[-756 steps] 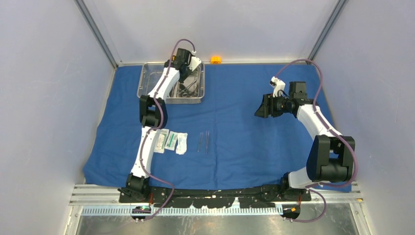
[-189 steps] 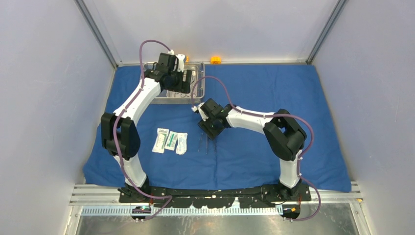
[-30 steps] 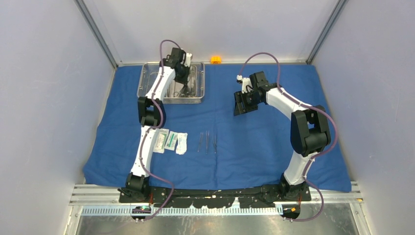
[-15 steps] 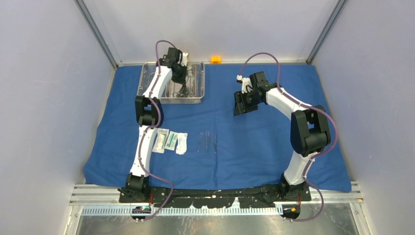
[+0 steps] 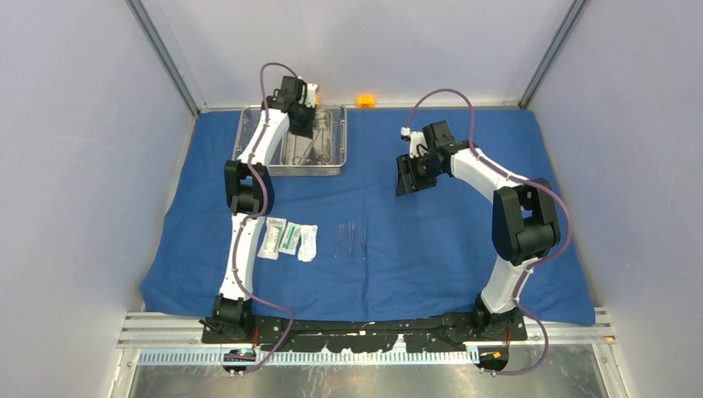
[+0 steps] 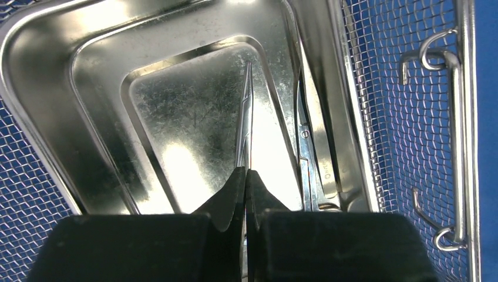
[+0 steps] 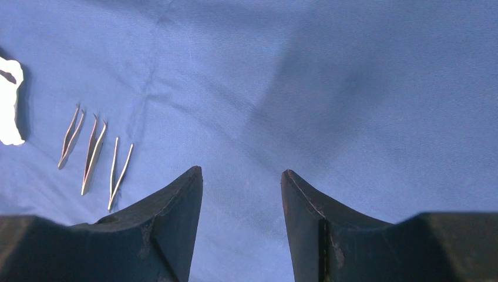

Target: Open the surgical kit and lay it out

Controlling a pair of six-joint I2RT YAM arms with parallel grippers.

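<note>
The blue cloth wrap (image 5: pixel 464 240) lies spread over the table. At the back left stands the steel mesh basket (image 5: pixel 245 137) with the smaller solid tray (image 6: pixel 88 117) inside it. My left gripper (image 6: pixel 245 171) reaches into the tray and is shut on a thin steel forceps (image 6: pixel 246 111) that points away from me. Scissors (image 6: pixel 305 153) lie along the tray's right wall. Three forceps (image 5: pixel 351 240) and three white-green packets (image 5: pixel 288 239) lie in a row on the cloth. My right gripper (image 7: pixel 242 173) hovers open above bare cloth, right of the basket, with nothing between its fingers.
A small orange block (image 5: pixel 366 101) sits at the back edge behind the cloth. The basket's wire handle (image 6: pixel 455 147) runs along its right side. Grey walls close in the left, right and back. In the right wrist view the laid-out forceps (image 7: pixel 91 150) are at the left.
My left gripper has closed on the forceps in the tray, and its arm has shifted slightly left. The right arm has moved.
</note>
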